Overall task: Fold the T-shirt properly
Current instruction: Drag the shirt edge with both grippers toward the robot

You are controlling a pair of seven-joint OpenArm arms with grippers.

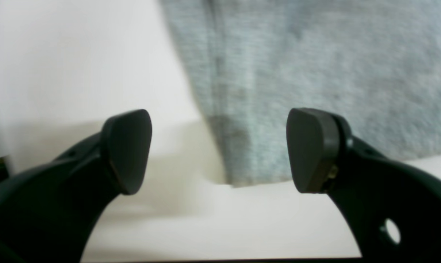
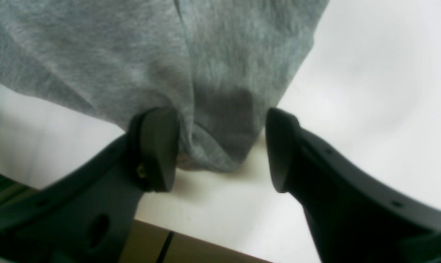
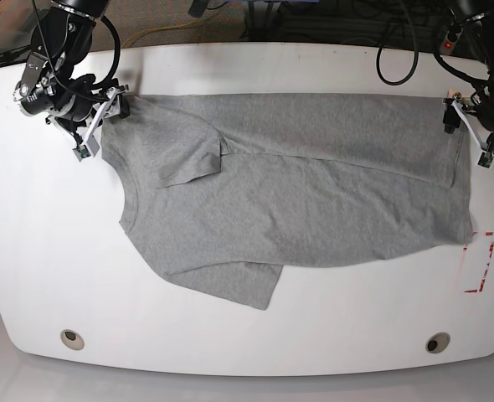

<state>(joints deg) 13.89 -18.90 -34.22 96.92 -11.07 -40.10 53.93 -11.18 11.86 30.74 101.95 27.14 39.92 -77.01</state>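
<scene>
Left gripper: my left gripper (image 1: pixel 218 151) stands spread wide, pads apart, nothing between them; a corner of the T-shirt (image 1: pixel 315 73) lies on the table just beyond the gap.
Right gripper: my right gripper (image 2: pixel 222 149) is also parted; a bunched corner of cloth lies well below the gap, and the jaws do not touch it.
T-shirt position: in the base view the T-shirt (image 3: pixel 297 193) lies spread lengthwise across the white table (image 3: pixel 230 335), its far long edge turned over toward the middle, with a diagonal fold line running across the body. One sleeve lies folded onto the chest; the near sleeve projects toward the front edge.
Step in hand: I judge the first lengthwise fold is laid down and both corners are let go.
Next move: the near long edge and its sleeve are not yet folded. Both grippers must go down to the far corners, take them and pull the shirt toward the far edge.
Obstruction: none at my right pad; the cloth lies below it.
Surroundings: red tape mark (image 3: pixel 479 264) near the hem end; two round table fittings (image 3: pixel 72 338) at the front; cables beyond the far edge. None blocks the path.
</scene>
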